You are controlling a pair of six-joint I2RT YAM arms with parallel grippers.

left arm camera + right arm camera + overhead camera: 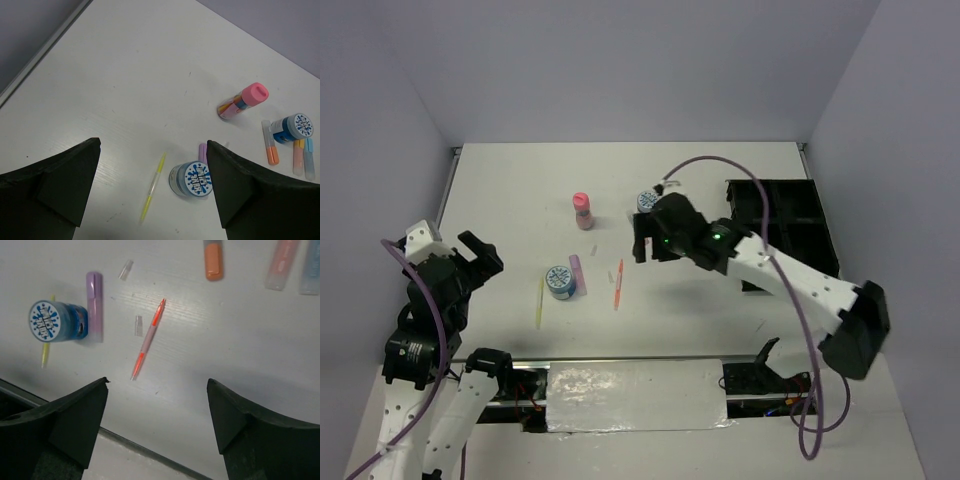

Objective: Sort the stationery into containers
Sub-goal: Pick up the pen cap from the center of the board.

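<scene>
Top external view: the left gripper point(485, 252) sits over the left side of the white table point(500, 180) with its jaws spread wide, grasping nothing. The right gripper point(642, 245) hangs over the table centre, jaws likewise parted and released. In the right wrist view, only table surface shows between its fingers point(75, 415). The black organiser tray point(790, 225) lies at the right side of the table, partly covered by the right arm, and its contents cannot be made out. All visible stationery lies on the table outside the tray. The pink bottle point(582, 210) stands upright near the middle. One blue-white tub point(560, 281) stands nearer the arms, with the purple marker point(578, 273) just beside it on the right. The yellow pen point(540, 302) lies near it on the left, and the orange pen point(618, 284) lies apart to the right. A second tub point(647, 200) shows just beyond the right gripper. Right wrist view: two clear caps point(139, 325) lie near the orange pen. An orange marker point(213, 260), a pale orange marker point(282, 262) and a blue marker point(311, 270) lie at the top edge.
</scene>
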